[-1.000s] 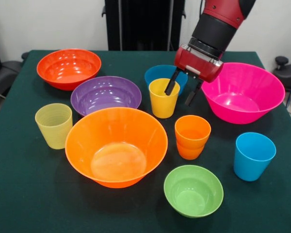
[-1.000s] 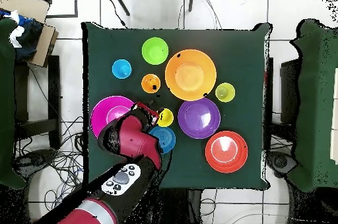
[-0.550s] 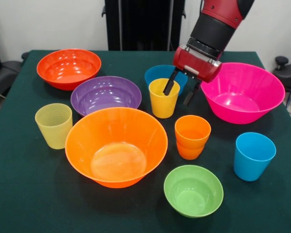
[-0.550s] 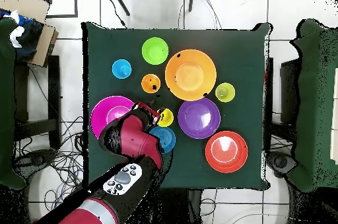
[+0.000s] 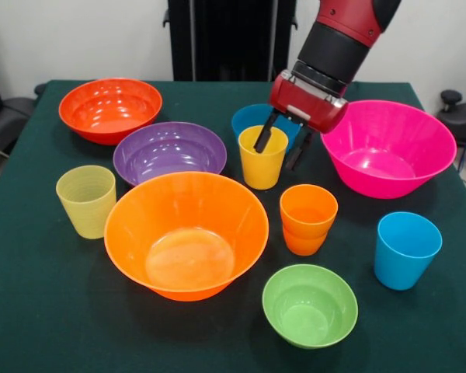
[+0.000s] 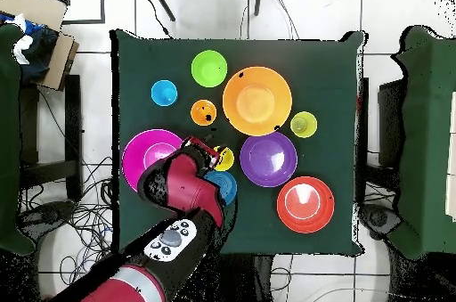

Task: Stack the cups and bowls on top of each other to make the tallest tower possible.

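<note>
Glossy plastic yellow cup (image 5: 262,158) upright near table (image 5: 31,311) centre, just before blue bowl (image 5: 252,117), purple bowl (image 5: 169,151) at its 9 o'clock, hot pink bowl (image 5: 388,146) at 3 o'clock, orange cup (image 5: 307,218) at 5 o'clock. Gripper (image 5: 279,144) spread wide, straddling cup's right wall: one finger inside rim, other outside, not yet clamped. Judgement: cup light, stiff, thin-walled, slick; tapered, so may slip downward. Pinch wall just under rim, firm, lift straight. No tower begun.
</note>
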Action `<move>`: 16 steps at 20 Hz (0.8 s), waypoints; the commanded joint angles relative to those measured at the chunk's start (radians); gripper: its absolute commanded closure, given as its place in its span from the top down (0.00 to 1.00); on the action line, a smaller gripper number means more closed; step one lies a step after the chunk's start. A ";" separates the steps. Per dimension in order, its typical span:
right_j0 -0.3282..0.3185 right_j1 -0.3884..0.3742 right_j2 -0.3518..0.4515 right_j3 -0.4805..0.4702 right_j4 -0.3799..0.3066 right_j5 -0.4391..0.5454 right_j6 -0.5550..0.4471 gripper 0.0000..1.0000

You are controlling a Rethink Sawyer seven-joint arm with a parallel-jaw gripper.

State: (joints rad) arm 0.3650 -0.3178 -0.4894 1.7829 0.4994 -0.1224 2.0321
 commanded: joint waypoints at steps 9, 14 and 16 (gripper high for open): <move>-0.065 0.005 0.171 0.002 -0.057 -0.019 0.151 1.00; -0.057 0.010 0.163 -0.001 -0.046 -0.014 0.154 1.00; -0.043 0.015 0.150 -0.004 -0.032 -0.004 0.155 1.00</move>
State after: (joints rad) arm 0.3137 -0.3184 -0.4724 1.7829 0.4992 -0.1306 2.0321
